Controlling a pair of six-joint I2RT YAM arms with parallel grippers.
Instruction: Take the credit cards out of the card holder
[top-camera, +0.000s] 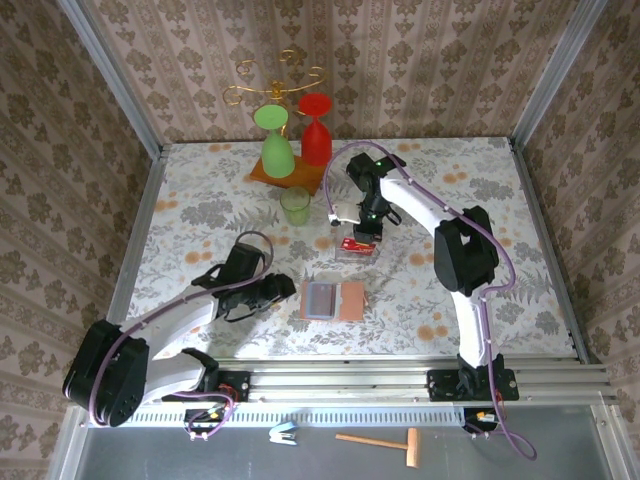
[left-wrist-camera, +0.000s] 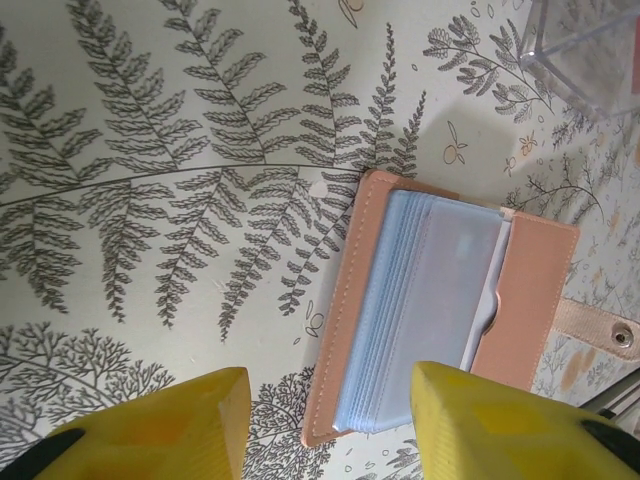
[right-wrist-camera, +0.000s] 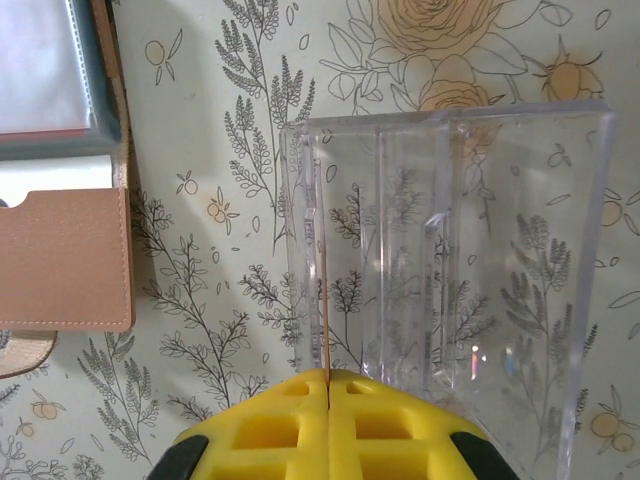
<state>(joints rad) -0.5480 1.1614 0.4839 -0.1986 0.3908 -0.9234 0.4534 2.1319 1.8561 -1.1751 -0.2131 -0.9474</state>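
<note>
We see left gripper (left-wrist-camera: 330, 425) spread open at the edge of the open card holder (left-wrist-camera: 440, 290). Right gripper (right-wrist-camera: 328, 385) pinches a thin credit card (top-camera: 356, 244) over the clear acrylic box (right-wrist-camera: 500, 250).

Walls (top-camera: 420, 70) on three sides carry dusty-pink wallpaper with a repeating brown damask pattern, and grey metal posts (top-camera: 112, 75) stand at the back corners. The table (top-camera: 200, 200) is covered in a pale cloth printed with grey ferns and orange blossoms. A silver aluminium rail (top-camera: 350, 375) runs along its near edge. The light is soft and even.
</note>
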